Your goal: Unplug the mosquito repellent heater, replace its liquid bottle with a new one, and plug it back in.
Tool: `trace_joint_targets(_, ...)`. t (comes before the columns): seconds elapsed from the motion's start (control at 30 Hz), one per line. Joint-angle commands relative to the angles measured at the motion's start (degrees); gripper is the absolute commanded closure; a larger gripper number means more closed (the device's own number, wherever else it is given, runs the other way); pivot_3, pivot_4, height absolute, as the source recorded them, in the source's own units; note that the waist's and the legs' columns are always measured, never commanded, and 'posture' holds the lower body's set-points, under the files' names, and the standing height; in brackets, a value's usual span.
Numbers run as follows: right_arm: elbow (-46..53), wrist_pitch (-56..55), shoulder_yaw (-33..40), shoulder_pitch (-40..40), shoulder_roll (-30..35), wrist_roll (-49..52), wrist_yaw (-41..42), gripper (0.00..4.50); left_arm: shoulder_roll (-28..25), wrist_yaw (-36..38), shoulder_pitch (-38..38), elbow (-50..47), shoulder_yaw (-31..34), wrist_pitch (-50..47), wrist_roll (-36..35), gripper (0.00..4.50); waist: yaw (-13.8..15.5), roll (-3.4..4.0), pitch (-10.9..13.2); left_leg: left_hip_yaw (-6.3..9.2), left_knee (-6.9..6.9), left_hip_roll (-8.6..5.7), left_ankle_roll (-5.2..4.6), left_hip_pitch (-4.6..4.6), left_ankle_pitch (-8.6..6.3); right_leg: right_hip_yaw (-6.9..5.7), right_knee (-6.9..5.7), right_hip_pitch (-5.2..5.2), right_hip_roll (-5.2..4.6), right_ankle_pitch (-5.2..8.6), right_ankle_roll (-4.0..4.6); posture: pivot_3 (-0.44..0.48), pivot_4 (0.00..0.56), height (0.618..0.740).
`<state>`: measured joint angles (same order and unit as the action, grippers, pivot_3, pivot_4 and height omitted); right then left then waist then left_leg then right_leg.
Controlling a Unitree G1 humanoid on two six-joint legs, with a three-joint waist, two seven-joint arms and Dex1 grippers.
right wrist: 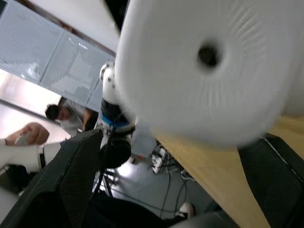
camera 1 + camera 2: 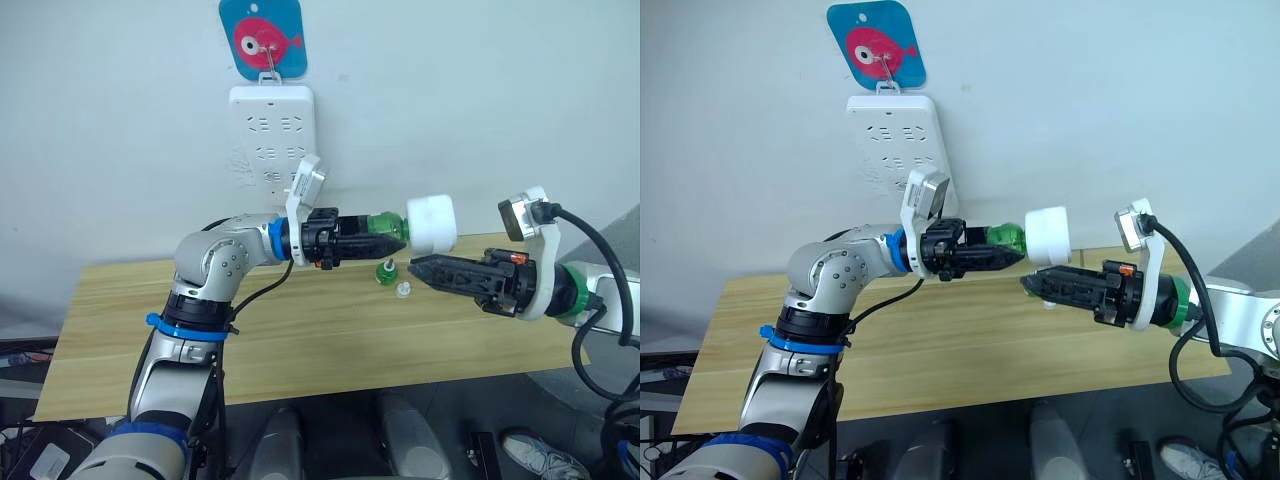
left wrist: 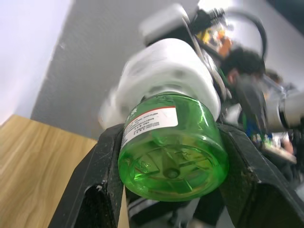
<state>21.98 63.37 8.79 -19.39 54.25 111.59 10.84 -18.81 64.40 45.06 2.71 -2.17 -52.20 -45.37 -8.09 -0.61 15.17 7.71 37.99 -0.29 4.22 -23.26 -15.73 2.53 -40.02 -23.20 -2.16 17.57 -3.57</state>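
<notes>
Left eye view is showing the left gripper (image 2: 392, 236) holding the green liquid bottle (image 2: 386, 228) out in the air above the wooden table (image 2: 300, 330), its two black fingers clamping the bottle's sides. The mosquito repellent heater (image 2: 432, 222) is sitting on the far end of that bottle, white and rounded, so bottle and heater are forming one piece lying roughly level, with its long axis running across the robot from left to right. The bottle's base is pointing back along the left arm and the heater's rounded face is pointing towards the right arm.

The right gripper (image 2: 418, 268) is reaching in from the right, with its tips lying just below the heater and a little forward of it, not touching it as far as I am seeing. In the right wrist view the heater's white face with its small round hole (image 1: 207, 55) is looming close between and above the two dark fingers (image 1: 76, 156), which are standing apart with nothing between them.

A second green bottle (image 2: 387, 270) and a small clear cap (image 2: 403, 290) are lying on the table beneath the two grippers. The white power strip (image 2: 271, 137) is hanging on the wall behind, well apart from the heater.

To my eye the right gripper is the nearer free one, and it would need to rise slightly to straddle the heater across that level axis.
</notes>
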Motion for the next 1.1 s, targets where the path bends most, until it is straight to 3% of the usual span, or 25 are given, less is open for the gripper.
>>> trace_joint_targets(0.03,5.3,-0.9,0.2,1.6,3.8,1.4,1.9,0.00,0.2,-1.3,1.5,0.0,2.6,-1.2,-2.5,2.20,0.0,0.00,0.0,0.00,0.00,0.01,0.00,0.00,0.00,0.00,0.00,0.00,0.01,0.00,0.00,-0.210,0.211,0.740)
trace_joint_targets(0.07,6.7,-1.0,0.3,2.3,5.2,1.4,1.8,0.00,0.3,-1.6,1.6,0.4,2.9,-1.5,-2.7,2.20,0.0,0.02,0.0,-0.01,0.00,0.00,0.00,0.00,0.00,0.00,0.00,0.00,0.01,0.00,0.00,-0.210,0.211,0.740)
trace_joint_targets(0.17,11.8,-0.1,2.3,5.6,8.4,-2.0,3.3,0.55,0.2,-2.2,2.5,1.8,4.2,-3.4,-4.3,2.20,0.0,0.01,0.0,0.00,0.00,0.01,0.02,0.00,0.01,-0.01,0.00,0.00,0.01,0.00,0.00,-0.214,0.207,0.740)
trace_joint_targets(0.37,15.1,-7.2,7.9,14.0,9.7,-29.9,18.3,2.75,-3.3,1.6,3.7,2.0,4.0,-10.4,-8.0,2.20,0.1,-0.02,0.0,0.00,0.03,-0.04,0.10,-0.01,0.05,-0.01,0.02,0.01,0.01,0.00,-0.01,-0.224,0.202,0.740)
trace_joint_targets(0.53,7.5,-14.6,3.2,7.4,10.3,-46.5,27.9,4.50,-8.4,7.9,3.4,0.0,0.3,-12.8,-7.8,2.20,-0.6,0.01,-0.1,-0.06,0.00,-0.01,0.18,0.14,0.10,0.04,-0.03,0.02,0.04,0.00,-0.01,-0.228,0.201,0.740)
trace_joint_targets(0.77,3.4,-16.0,-5.5,-5.0,3.2,-54.0,33.9,4.50,-8.9,8.9,4.3,-0.1,-0.1,-13.1,-8.0,2.20,-0.8,0.01,-0.1,-0.05,-0.03,0.01,0.19,0.13,0.11,0.04,-0.01,0.03,0.02,0.00,-0.01,-0.222,0.198,0.740)
trace_joint_targets(0.9,5.9,-11.2,-6.1,-8.7,-1.3,-48.3,33.1,4.50,-8.3,7.4,4.1,-0.1,0.6,-13.0,-7.8,2.20,-0.8,0.01,-0.1,-0.01,-0.02,0.00,0.20,0.11,0.11,0.02,-0.02,0.03,-0.01,0.00,0.00,-0.210,0.197,0.740)
trace_joint_targets(1.1,9.6,-5.4,-2.5,-9.8,-3.0,-35.6,27.4,4.50,-7.1,4.7,3.7,1.0,1.5,-10.5,-5.9,2.20,-0.7,0.01,-0.1,0.02,0.00,0.00,0.20,0.08,0.11,-0.01,-0.02,0.02,-0.05,0.00,0.00,-0.210,0.198,0.740)
